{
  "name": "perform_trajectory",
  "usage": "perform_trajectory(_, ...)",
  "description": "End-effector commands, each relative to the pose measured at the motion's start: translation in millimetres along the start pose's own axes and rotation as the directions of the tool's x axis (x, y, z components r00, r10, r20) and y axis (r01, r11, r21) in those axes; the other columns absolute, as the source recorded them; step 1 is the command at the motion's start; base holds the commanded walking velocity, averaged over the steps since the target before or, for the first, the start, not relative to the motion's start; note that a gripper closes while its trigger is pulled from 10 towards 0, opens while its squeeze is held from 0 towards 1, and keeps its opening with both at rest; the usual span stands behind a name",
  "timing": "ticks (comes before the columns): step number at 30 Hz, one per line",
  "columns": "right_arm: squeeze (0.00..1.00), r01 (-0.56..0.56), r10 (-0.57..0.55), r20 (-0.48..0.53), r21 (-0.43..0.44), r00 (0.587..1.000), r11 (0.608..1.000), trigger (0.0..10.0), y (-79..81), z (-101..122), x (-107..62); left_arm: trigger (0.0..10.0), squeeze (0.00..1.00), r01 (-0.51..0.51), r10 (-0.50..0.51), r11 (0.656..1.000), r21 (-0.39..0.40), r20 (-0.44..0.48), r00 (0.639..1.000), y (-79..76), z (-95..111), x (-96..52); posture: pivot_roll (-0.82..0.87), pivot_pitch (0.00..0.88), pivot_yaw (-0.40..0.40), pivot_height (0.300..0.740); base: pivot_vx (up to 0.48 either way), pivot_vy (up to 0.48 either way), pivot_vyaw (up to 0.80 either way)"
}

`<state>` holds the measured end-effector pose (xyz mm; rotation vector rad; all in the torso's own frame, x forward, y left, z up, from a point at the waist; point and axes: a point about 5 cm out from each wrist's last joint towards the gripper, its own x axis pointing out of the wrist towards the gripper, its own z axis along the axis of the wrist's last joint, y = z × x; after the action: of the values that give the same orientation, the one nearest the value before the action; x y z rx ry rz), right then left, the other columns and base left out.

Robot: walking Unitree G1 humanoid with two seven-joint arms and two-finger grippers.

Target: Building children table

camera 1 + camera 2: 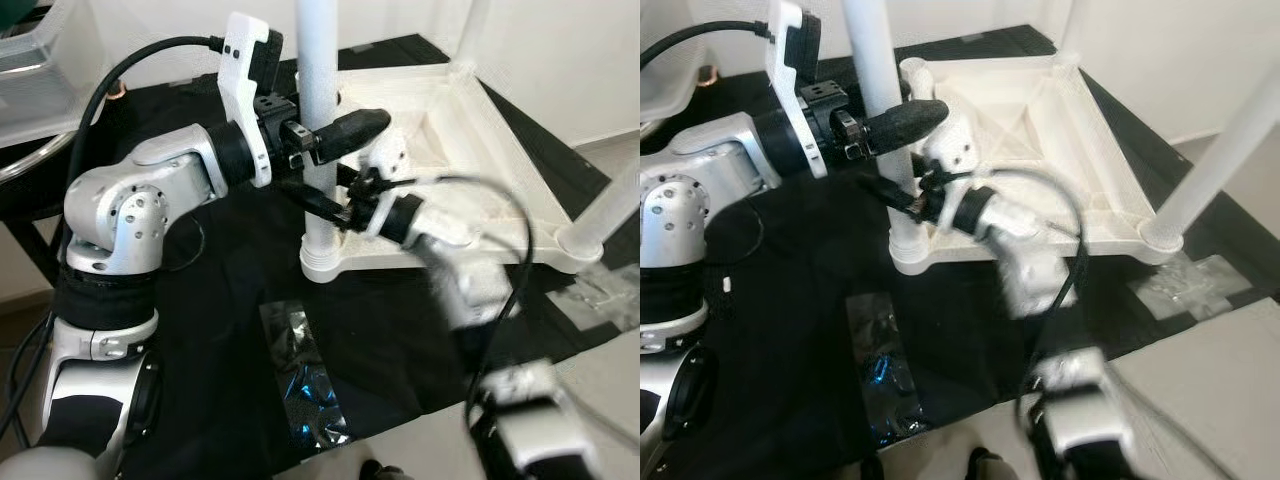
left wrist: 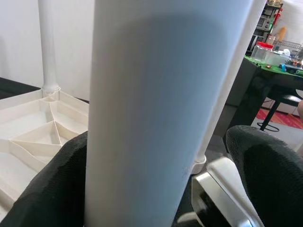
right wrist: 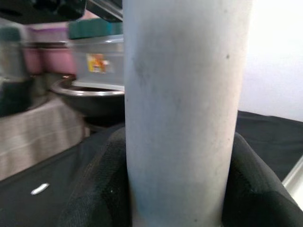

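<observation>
A white children's table [image 1: 470,130] lies upside down on a black cloth [image 1: 200,330]. Its near-left leg [image 1: 320,60] stands upright in the corner socket. My left gripper [image 1: 325,140] is open around this leg partway up, reaching in from the left. Just below it my right gripper [image 1: 335,205] is shut on the same leg, reaching in from the right. In the left wrist view the leg [image 2: 161,113] stands between the black fingers [image 2: 52,189]. In the right wrist view the leg [image 3: 182,109] is pressed between the pads [image 3: 94,189].
Another leg [image 1: 610,200] stands at the near-right corner and a third [image 1: 470,30] at the far corner. Crumpled plastic wrap [image 1: 305,380] lies on the cloth in front, more wrap [image 1: 600,290] at the right. A clear bin [image 1: 40,50] and a metal bowl [image 3: 90,94] sit at the left.
</observation>
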<state>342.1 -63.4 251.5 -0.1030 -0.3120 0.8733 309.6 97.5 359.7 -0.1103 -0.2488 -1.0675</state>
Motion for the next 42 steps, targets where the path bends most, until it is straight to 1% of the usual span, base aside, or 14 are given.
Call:
perform_trajectory(1, 0.00, 0.068, -0.061, -0.168, 0.038, 0.984, 0.997, 0.0, 4.7, -32.2, -3.0, 10.0, 0.00, 0.035, -0.035, 0.999, 0.010, 0.000, 0.999, -4.6, 3.7, 0.6, 0.08, 0.229, 0.009, 0.740, 0.000, 0.000, 0.00)
perform_trajectory(2, 0.00, 0.216, -0.210, -0.210, 0.006, 0.955, 0.976, 0.0, 25.9, -45.0, -1.2, 10.0, 0.00, 0.028, -0.028, 1.000, 0.002, -0.001, 1.000, -3.4, 2.8, -0.1, 0.08, 0.231, 0.025, 0.740, 0.000, 0.000, 0.00)
perform_trajectory(3, 0.00, 0.216, -0.210, -0.210, 0.006, 0.955, 0.976, 0.0, 25.9, -45.0, -1.2, 10.0, 0.00, 0.028, -0.028, 1.000, 0.002, -0.001, 1.000, -3.4, 2.8, -0.1, 0.08, 0.231, 0.025, 0.740, 0.000, 0.000, 0.00)
perform_trajectory(5, 0.00, 0.421, -0.423, -0.217, -0.054, 0.880, 0.905, 0.0, 50.8, -49.5, 2.6, 10.0, 0.00, 0.024, -0.024, 1.000, -0.012, -0.004, 1.000, -1.9, 1.0, 2.1, 0.08, 0.225, 0.023, 0.740, 0.000, 0.000, 0.00)
perform_trajectory(15, 0.00, 0.470, -0.475, -0.211, -0.077, 0.854, 0.879, 0.0, 48.7, -45.5, 6.2, 10.0, 0.00, -0.042, 0.042, 0.999, -0.004, -0.010, 0.999, 5.4, -2.0, 2.0, 0.08, 0.225, 0.021, 0.740, 0.000, 0.000, 0.00)
perform_trajectory(19, 0.00, 0.515, -0.522, -0.212, -0.094, 0.826, 0.852, 0.0, 52.1, -45.1, 3.2, 10.0, 0.00, -0.096, 0.096, 0.995, -0.006, -0.006, 0.995, 13.5, -4.4, -3.7, 0.07, 0.224, 0.024, 0.740, 0.000, 0.000, 0.00)
perform_trajectory(25, 0.00, 0.525, -0.528, -0.218, -0.077, 0.820, 0.847, 0.0, 49.9, -43.6, 1.2, 10.0, 0.00, -0.106, 0.106, 0.994, -0.019, 0.023, 0.994, 20.6, 3.3, -17.1, 0.07, 0.220, 0.024, 0.740, 0.000, 0.000, 0.00)
perform_trajectory(26, 0.00, 0.515, -0.518, -0.215, -0.071, 0.828, 0.854, 4.7, 50.8, -42.7, 1.3, 10.0, 0.00, -0.057, 0.058, 0.998, -0.017, 0.036, 0.998, 17.0, 6.8, -23.7, 0.07, 0.218, 0.024, 0.740, 0.000, 0.000, 0.00)
perform_trajectory(28, 0.00, 0.508, -0.510, -0.212, -0.068, 0.834, 0.858, 4.7, 51.5, -41.9, 1.4, 10.0, 0.00, -0.021, 0.022, 1.000, -0.014, 0.043, 0.999, 14.1, 9.2, -28.2, 0.07, 0.218, 0.024, 0.740, 0.000, 0.000, 0.00)
perform_trajectory(29, 0.00, 0.502, -0.505, -0.208, -0.070, 0.838, 0.862, 10.0, 52.5, -41.2, 1.0, 10.0, 0.00, 0.019, -0.018, 0.999, -0.025, 0.048, 0.999, 11.4, 11.7, -35.3, 0.07, 0.216, 0.023, 0.740, 0.000, 0.000, 0.00)
perform_trajectory(32, 0.00, 0.491, -0.493, -0.207, -0.066, 0.845, 0.869, 10.0, 55.6, -41.0, -0.4, 10.0, 0.00, 0.110, -0.109, 0.994, -0.027, 0.047, 0.993, 4.2, 16.3, -54.3, 0.07, 0.216, 0.023, 0.740, 0.000, 0.000, 0.00)
perform_trajectory(37, 0.00, 0.490, -0.492, -0.212, -0.065, 0.844, 0.869, 10.0, 56.4, -41.7, -1.5, 10.0, 0.00, 0.146, -0.144, 0.988, -0.040, 0.042, 0.989, 1.2, 16.9, -65.2, 0.07, 0.209, 0.020, 0.740, 0.000, 0.000, 0.00)
perform_trajectory(38, 0.00, 0.489, -0.491, -0.212, -0.065, 0.845, 0.870, 10.0, 56.0, -41.1, -1.9, 10.0, 0.00, 0.112, -0.111, 0.993, -0.025, 0.028, 0.993, 4.4, 14.3, -76.5, 0.06, 0.204, 0.020, 0.740, 0.000, 0.000, 0.00)
perform_trajectory(42, 0.00, 0.483, -0.484, -0.206, -0.060, 0.850, 0.874, 10.0, 55.7, -39.1, -2.1, 10.0, 0.00, 0.014, -0.014, 0.999, -0.036, -0.003, 1.000, 14.8, 3.0, -96.6, 0.06, 0.200, 0.018, 0.740, 0.000, 0.000, 0.00)
